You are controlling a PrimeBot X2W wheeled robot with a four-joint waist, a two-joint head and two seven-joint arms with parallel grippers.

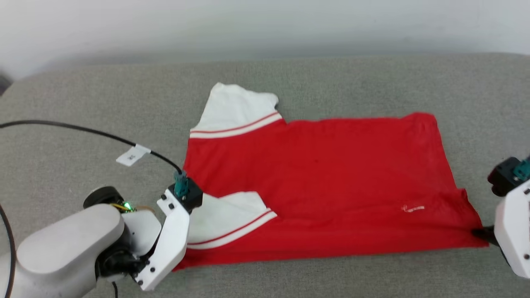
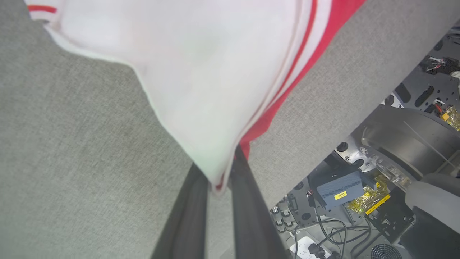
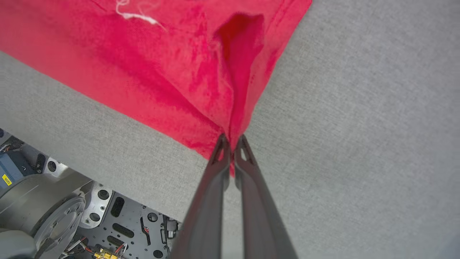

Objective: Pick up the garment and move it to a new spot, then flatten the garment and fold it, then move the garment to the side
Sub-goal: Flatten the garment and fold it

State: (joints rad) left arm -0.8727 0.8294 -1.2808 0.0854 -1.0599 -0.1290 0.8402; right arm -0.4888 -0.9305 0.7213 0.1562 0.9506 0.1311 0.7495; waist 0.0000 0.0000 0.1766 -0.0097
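The garment (image 1: 331, 174) lies spread plain red side up across the middle of the grey surface (image 1: 83, 103). Its hem is to the right, its far sleeve (image 1: 236, 109) points away, and its near sleeve (image 1: 225, 215) lies over the near-left part. The left claw (image 2: 217, 181) is pinched narrow on the white corner of the near sleeve, while the right claw (image 3: 231, 153) is clamped tight on the near-right hem corner, red cloth bunched between its fingers.

Red garment (image 1: 331, 182) spread flat, grey surface (image 1: 83, 103)
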